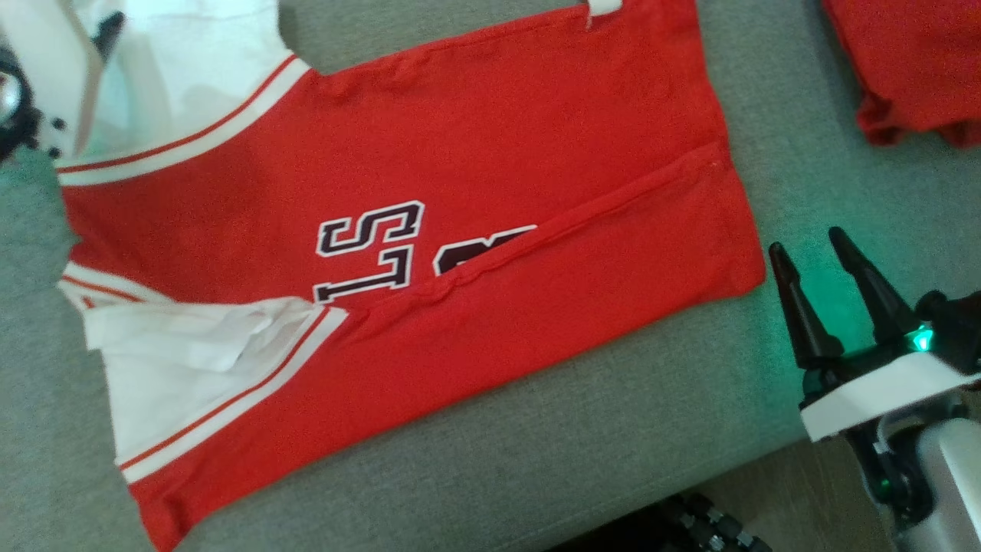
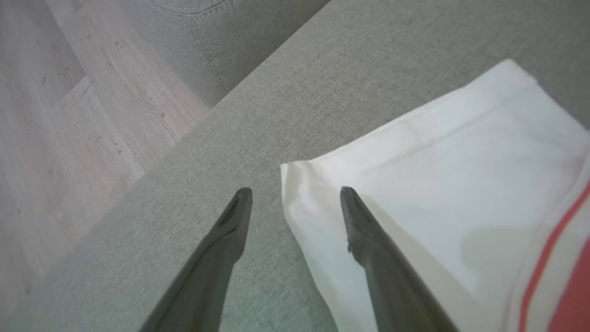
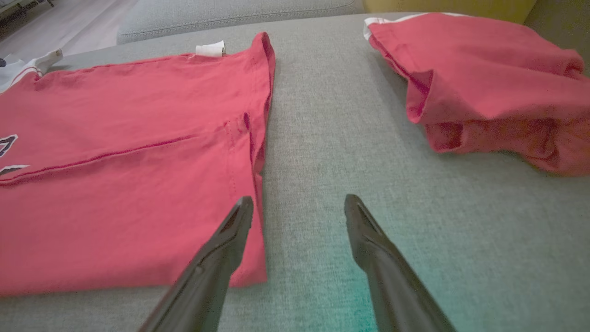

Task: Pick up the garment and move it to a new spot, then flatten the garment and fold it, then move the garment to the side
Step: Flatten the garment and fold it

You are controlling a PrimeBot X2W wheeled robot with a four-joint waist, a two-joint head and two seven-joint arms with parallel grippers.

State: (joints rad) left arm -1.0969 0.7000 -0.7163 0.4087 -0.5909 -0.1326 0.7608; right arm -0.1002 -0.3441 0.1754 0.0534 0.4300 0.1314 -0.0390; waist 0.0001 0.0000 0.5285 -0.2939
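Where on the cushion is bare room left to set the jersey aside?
Free: the strip between the jersey and the second red garment, and the cushion along its front edge. Crowded: the left end, covered by the white sleeves.

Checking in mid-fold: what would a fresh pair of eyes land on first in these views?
The red jersey with white sleeves and dark lettering lies spread across the grey fabric cushion, its near long edge folded over part of the letters. A second, crumpled red garment sits apart at the head view's upper right. Both grippers are open: the right gripper beside the jersey's hem, the left gripper straddling the edge of a white sleeve.
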